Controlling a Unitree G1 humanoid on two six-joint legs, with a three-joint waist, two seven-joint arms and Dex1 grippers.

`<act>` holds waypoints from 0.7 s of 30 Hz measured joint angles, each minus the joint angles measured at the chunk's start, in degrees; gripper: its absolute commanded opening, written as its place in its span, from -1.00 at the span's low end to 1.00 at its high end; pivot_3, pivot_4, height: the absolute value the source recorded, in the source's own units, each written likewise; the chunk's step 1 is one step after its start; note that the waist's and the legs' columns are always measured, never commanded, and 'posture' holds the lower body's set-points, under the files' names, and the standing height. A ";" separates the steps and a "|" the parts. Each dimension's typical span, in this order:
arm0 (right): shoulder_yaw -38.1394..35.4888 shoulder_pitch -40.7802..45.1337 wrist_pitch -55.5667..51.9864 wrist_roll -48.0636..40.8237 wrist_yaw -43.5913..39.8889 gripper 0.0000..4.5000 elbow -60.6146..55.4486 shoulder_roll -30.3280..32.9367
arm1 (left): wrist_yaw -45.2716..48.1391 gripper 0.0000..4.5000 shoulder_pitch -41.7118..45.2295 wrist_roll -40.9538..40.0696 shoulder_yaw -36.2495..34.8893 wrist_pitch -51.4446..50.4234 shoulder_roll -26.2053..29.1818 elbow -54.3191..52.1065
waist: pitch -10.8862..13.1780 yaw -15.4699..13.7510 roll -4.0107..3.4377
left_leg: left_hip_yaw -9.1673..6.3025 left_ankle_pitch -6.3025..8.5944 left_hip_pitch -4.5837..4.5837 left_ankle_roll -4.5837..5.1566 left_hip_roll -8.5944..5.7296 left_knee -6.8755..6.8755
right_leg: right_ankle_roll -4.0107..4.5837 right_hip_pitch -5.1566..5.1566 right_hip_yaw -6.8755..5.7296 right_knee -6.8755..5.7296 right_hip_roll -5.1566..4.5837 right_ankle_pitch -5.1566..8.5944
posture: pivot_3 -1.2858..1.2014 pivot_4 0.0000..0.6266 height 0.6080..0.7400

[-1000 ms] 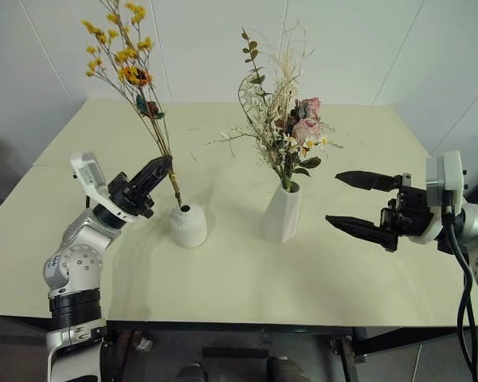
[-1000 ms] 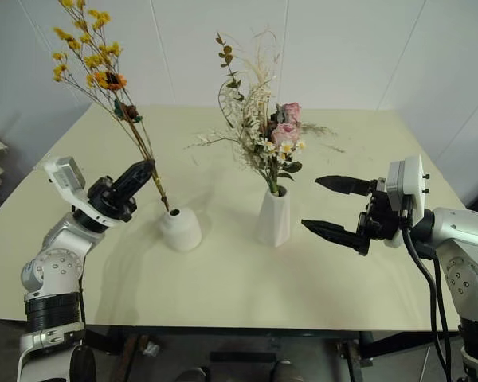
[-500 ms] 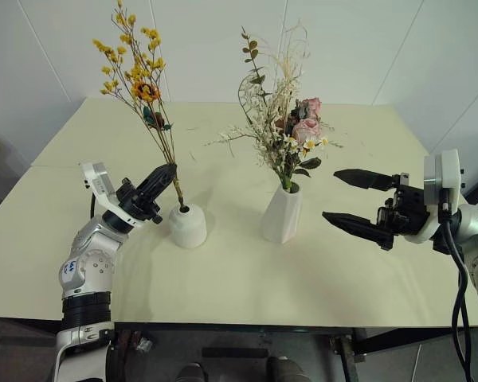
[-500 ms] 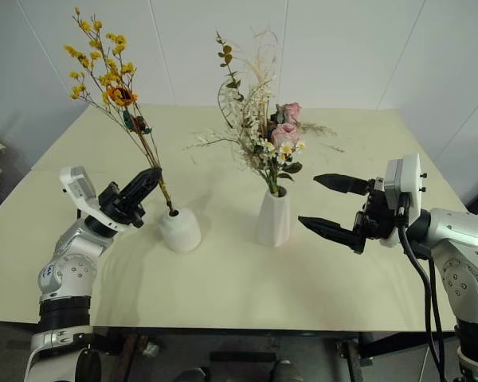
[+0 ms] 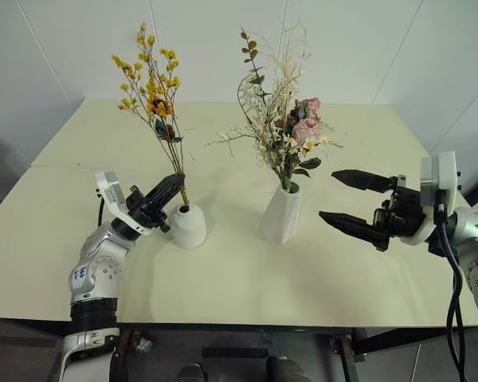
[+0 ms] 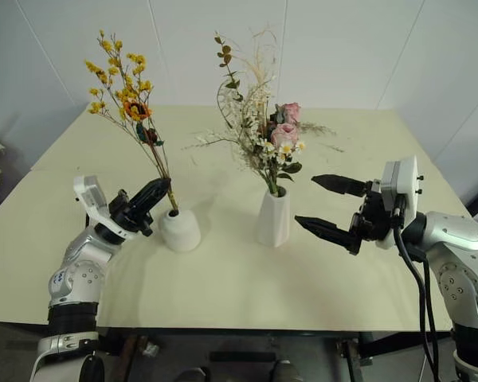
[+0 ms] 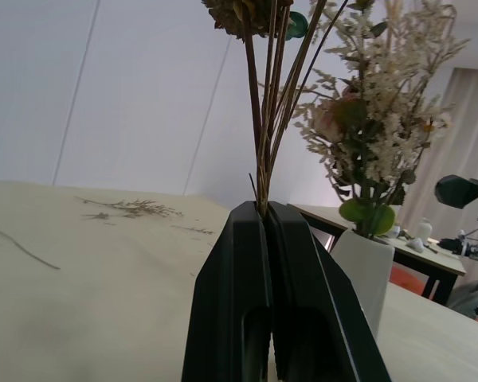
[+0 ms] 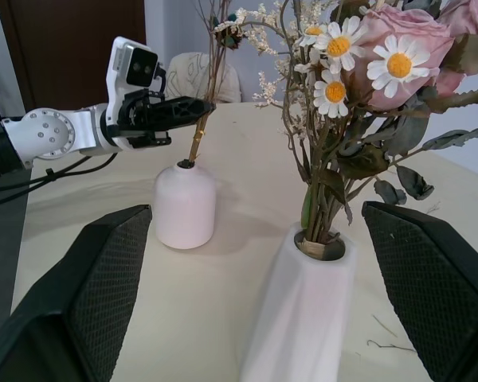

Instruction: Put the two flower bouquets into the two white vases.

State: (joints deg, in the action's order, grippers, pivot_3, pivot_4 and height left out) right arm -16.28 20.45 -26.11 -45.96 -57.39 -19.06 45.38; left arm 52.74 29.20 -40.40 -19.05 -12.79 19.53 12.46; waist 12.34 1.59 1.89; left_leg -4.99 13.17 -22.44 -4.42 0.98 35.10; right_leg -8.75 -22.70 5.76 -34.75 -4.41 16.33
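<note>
Roses point(image 5: 291, 131) sit in the tall vase point(image 5: 282, 213). My left gripper point(image 5: 169, 189), clamped on the sprig point(image 5: 153, 87), has its stems at the dome vase point(image 5: 187, 226) hole; release remains. Right gripper point(image 5: 352, 202) gapes, empty.

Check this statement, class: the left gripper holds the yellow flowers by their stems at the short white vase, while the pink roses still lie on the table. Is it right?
Not quite. The pink roses do not lie on the table; they already stand in the tall white vase, as the left eye view shows. The rest holds: the left gripper is shut on the stems of the yellow flowers at the short white vase.
</note>
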 measured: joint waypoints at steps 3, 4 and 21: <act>0.00 -0.53 -0.07 -0.03 0.53 1.00 -0.11 -0.48 | 0.10 -0.98 0.74 0.38 0.02 1.43 -0.58 1.98 | 0.00 -0.01 0.00 | 0.00 0.00 -0.01 0.00 0.00 0.00 | 0.01 0.03 0.00 0.09 0.00 0.01 | 0.03 -0.52 1.00; 0.00 -0.64 -0.09 -0.04 0.70 1.00 -0.36 -0.58 | 0.20 -0.98 0.88 0.45 0.07 1.70 -0.77 2.09 | 0.00 -0.01 0.00 | 0.00 0.00 -0.02 0.00 0.00 0.00 | 0.01 0.03 0.00 0.11 0.00 0.00 | 0.03 -0.52 1.00; -0.08 -2.88 0.06 -0.46 1.90 1.00 -1.30 -1.36 | 1.61 -0.44 -3.39 1.60 1.90 1.97 -0.13 1.44 | 0.00 -0.01 0.00 | 0.00 0.08 -0.03 0.08 0.00 -0.03 | 0.01 0.04 0.00 0.20 0.00 0.00 | 0.03 -0.52 1.00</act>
State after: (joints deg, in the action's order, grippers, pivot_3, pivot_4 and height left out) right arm -16.36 17.57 -26.05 -46.43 -55.49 -20.36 44.02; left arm 54.36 25.82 -38.81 -17.15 -10.82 19.40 13.90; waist 12.34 1.58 1.88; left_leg -4.99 13.24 -22.47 -4.34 0.98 35.06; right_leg -8.74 -22.66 5.76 -34.55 -4.42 16.34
